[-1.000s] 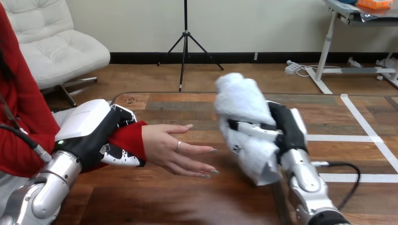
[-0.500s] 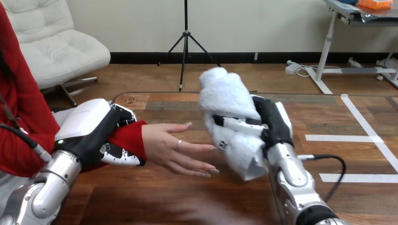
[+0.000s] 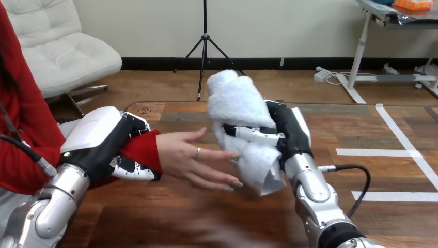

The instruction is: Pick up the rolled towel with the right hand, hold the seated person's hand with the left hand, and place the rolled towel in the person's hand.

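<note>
Towel (image 3: 235,101) seemingly against person's hand (image 3: 187,161).

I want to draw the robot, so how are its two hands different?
The left hand is curled round the person's wrist; the right hand is curled round the rolled towel. The left hand shows its white back shell; the right hand shows mostly black, with its fingers lying across the towel. The left hand sits lower; the right hand is raised. Both hold something.
</note>
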Available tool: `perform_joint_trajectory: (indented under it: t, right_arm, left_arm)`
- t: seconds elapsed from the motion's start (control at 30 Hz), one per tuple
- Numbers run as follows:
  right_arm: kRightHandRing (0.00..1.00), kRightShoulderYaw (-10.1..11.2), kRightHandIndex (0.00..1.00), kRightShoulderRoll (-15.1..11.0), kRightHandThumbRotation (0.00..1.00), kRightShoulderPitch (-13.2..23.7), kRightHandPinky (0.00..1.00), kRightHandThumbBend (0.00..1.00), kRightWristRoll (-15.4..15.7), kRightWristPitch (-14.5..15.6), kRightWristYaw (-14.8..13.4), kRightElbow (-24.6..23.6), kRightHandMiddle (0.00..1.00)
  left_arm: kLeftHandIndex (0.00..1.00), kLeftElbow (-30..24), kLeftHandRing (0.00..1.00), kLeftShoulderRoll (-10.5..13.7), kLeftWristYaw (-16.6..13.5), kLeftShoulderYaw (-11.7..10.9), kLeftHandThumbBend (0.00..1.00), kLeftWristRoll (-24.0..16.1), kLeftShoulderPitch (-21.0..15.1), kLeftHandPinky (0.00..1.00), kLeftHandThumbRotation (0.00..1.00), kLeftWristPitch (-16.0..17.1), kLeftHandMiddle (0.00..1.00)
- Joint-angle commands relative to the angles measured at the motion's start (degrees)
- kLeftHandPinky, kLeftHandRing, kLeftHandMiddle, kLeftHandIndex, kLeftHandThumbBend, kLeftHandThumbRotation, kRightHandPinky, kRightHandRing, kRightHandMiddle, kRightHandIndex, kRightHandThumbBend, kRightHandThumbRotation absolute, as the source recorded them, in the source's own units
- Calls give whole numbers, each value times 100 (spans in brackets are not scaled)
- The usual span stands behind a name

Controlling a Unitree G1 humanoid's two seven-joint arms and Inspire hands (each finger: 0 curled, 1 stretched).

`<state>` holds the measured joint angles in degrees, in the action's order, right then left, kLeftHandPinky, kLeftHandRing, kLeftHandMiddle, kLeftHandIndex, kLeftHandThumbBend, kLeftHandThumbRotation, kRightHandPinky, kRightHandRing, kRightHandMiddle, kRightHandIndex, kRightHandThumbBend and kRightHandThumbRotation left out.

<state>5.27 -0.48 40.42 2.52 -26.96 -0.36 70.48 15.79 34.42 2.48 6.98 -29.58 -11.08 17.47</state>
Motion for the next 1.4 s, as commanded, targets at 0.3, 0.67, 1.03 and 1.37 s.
perform_joint_trajectory:
  t: [0.3,0.67,1.03,1.37]
  right_arm:
    - [34,-100,43,183,0,572,30,81,-33,-491,133,-468,40]
    - [34,-145,43,279,0,469,29,81,-63,-636,283,-627,39]
    - [34,-159,43,350,0,356,29,81,-110,-778,478,-785,39]
    - [34,-167,43,409,0,234,29,80,-174,-852,619,-920,39]
  left_arm:
    - [35,-479,32,-103,-382,-423,75,308,-1070,29,0,328,36]
    - [35,-436,32,-117,-380,-482,74,356,-1158,28,0,270,36]
    - [35,-392,32,-144,-375,-537,72,400,-1260,28,0,193,36]
    - [35,-237,31,-159,-453,-594,72,453,-1364,28,0,293,36]
